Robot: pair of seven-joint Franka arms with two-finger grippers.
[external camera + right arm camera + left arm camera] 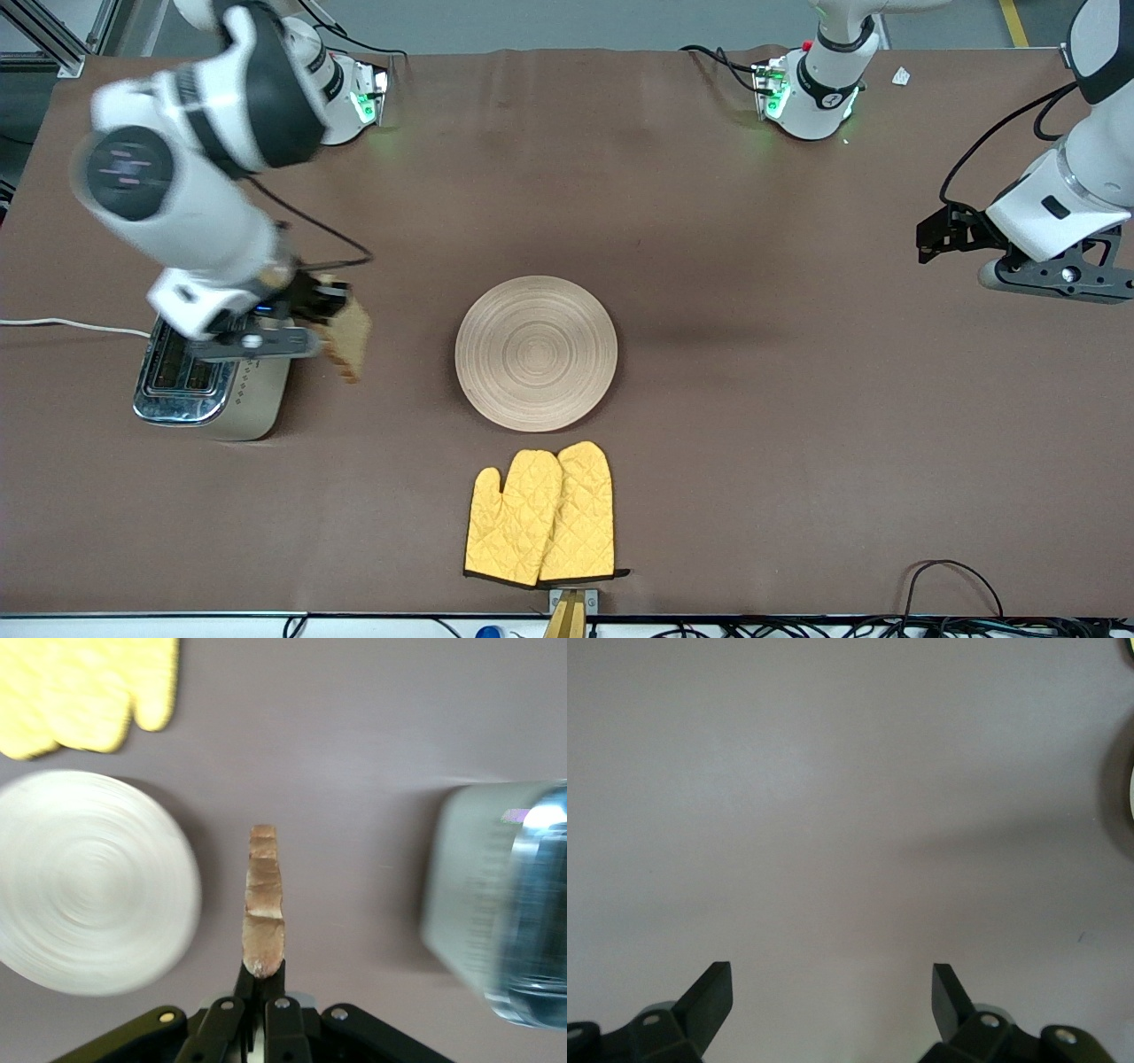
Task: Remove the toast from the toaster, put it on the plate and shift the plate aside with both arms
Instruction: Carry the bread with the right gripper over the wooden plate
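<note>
My right gripper [330, 312] is shut on the toast [350, 341], a brown slice held on edge in the air beside the toaster, over bare table between the toaster and the plate. In the right wrist view the toast [264, 904] stands edge-on out of the shut gripper [263, 979]. The round beige wooden plate [536, 352] lies at the table's middle and shows in the right wrist view [89, 881]. My left gripper [939, 235] is open and empty, up over bare table at the left arm's end; its fingers [713, 992] stand wide apart.
A steel toaster [208, 381] stands at the right arm's end of the table, also in the right wrist view [505, 921]. Two yellow quilted oven mitts [540, 518] lie nearer to the front camera than the plate. A white cord [71, 326] runs from the toaster.
</note>
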